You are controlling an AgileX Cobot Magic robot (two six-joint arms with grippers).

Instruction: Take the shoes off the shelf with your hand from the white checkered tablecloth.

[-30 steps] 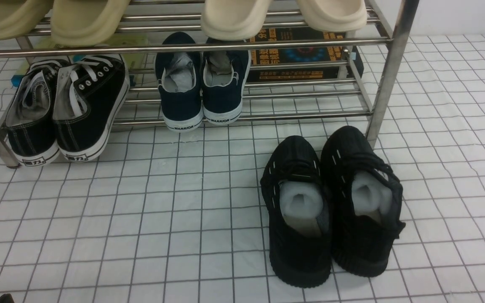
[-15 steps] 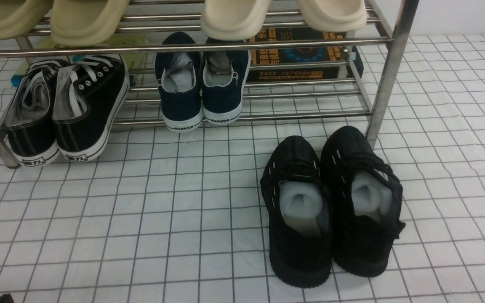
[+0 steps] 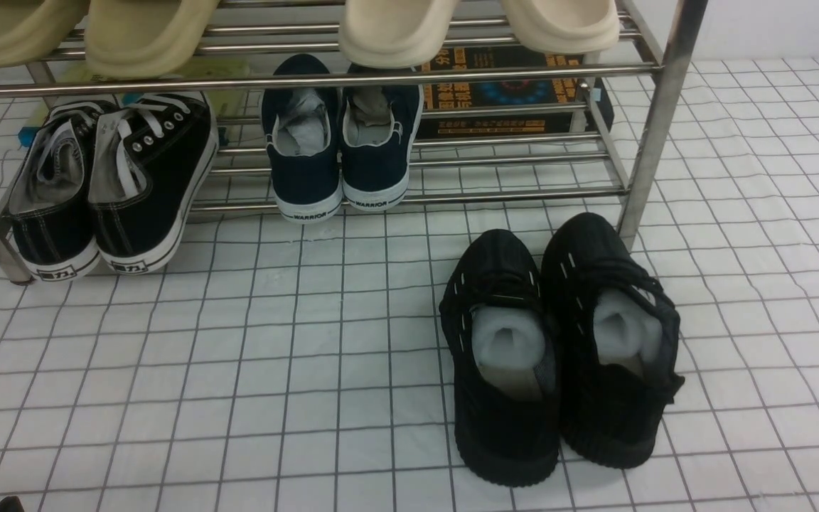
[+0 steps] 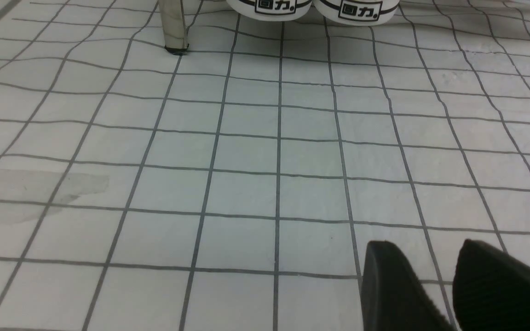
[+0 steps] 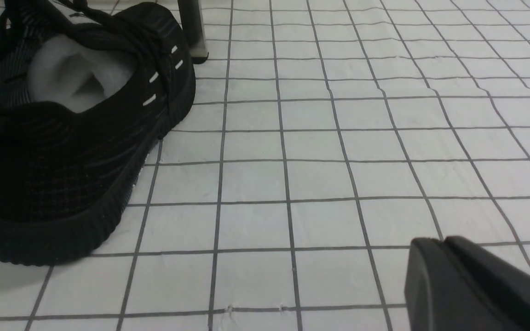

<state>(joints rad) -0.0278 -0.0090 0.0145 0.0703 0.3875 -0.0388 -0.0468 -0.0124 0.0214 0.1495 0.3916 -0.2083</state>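
Wrinkled gridded tablecloth (image 3: 239, 370), knit shoes (image 3: 559, 355)

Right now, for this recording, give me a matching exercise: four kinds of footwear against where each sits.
1. all-black mesh shoes
2. navy sneakers
3. black canvas sneakers
4. beige slippers

A. upper tier of the shelf
B. lower tier, middle
C. on the white checkered tablecloth, off the shelf
D. lower tier, left end

Pairs: 1-C, 2-B, 3-D, 4-A

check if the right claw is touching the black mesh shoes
Apart. The right wrist view shows bare checkered cloth between the right claw and the shoes.
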